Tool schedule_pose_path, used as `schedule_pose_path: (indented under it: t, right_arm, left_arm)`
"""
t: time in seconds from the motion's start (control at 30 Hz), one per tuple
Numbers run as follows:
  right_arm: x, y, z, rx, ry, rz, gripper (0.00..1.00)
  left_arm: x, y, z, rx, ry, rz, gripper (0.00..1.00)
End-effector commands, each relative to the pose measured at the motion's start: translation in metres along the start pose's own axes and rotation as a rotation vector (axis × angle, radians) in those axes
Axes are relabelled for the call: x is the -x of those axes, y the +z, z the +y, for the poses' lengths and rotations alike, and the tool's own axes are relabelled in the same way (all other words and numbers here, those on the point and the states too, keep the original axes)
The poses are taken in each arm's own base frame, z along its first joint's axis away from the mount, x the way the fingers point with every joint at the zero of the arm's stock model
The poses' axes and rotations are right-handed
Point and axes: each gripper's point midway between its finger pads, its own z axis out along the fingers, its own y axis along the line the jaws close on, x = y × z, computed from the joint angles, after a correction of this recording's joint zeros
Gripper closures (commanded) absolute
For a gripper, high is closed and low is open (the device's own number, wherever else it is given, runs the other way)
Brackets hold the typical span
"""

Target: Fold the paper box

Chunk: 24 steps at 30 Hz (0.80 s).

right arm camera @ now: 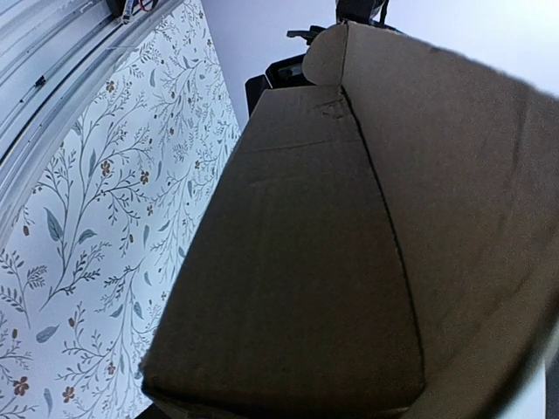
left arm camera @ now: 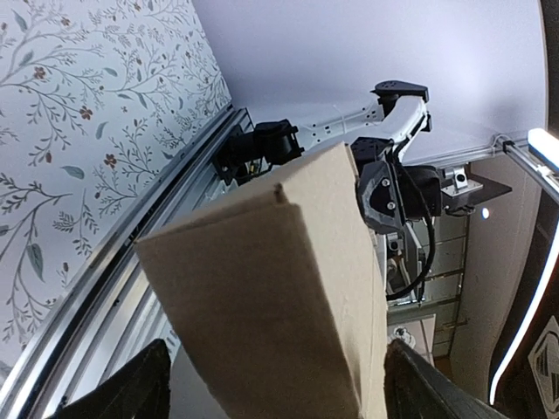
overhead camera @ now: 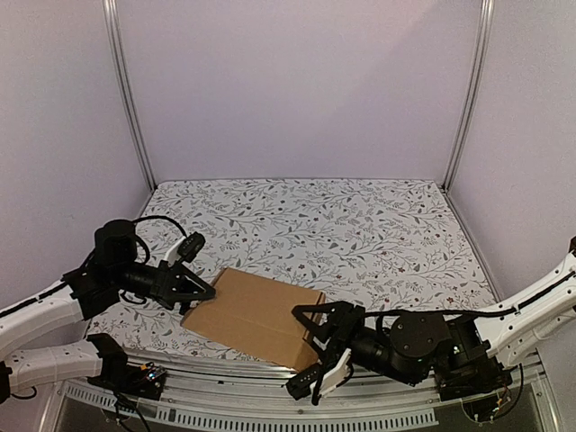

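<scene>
one paper box (overhead camera: 255, 317), plain brown and unmarked, lying slim and askew at the near edge of the table (overhead camera: 360, 225), a faint crease running across its top face; stretched between the two grippers, one short end toward each. from the left wrist, a long cardboard slab (left arm camera: 279, 305) reaching away from the camera, small notch on its far top edge. from the right wrist, very close (right arm camera: 349, 218), two panels meeting at a fold line and a rounded flap (right arm camera: 325, 52) standing at the far end. left gripper (overhead camera: 203, 292) at the box's left corner, jaws spread wide to either side of that end, black fingers (left arm camera: 131, 388) flanking the cardboard with a pale sliver of gap at one side, no clamp on it. right gripper (overhead camera: 315, 340) at the box's near right corner, one dark finger over the top face; about half open, and most likely gripping the cardboard, the box filling the wrist camera. underneath, floral cloth on the table, grey leaves and small reddish flowers; metal rail (overhead camera: 225, 396) along the near edge; plain pale walls (overhead camera: 297, 90) all round, aluminium posts (overhead camera: 130, 99) in the far corners
</scene>
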Motion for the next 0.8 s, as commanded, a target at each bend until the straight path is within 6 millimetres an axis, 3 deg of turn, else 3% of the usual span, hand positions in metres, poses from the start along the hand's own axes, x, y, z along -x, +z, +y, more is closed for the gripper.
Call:
schedule_pose_path:
  t: [0.0, 0.23, 0.43, 0.77]
  right_arm:
    - [-0.018, -0.012, 0.008, -0.008, 0.176, 0.065, 0.61]
    - [-0.031, -0.02, 0.037, 0.095, 0.339, 0.12, 0.6]
    - [-0.036, -0.021, 0.062, 0.239, 0.598, 0.106, 0.59]
    - [-0.035, -0.01, 0.08, 0.533, 1.062, -0.018, 0.59]
  left_arm:
    - [0.01, -0.006, 0.006, 0.079, 0.017, -0.067, 0.16]
    - [0.031, -0.027, 0.029, 0.317, 0.018, -0.219, 0.1]
    - [0.045, -0.061, 0.025, 0.5, 0.11, -0.384, 0.12]
    - [0.038, -0.067, 0.028, 0.568, 0.163, -0.374, 0.18]
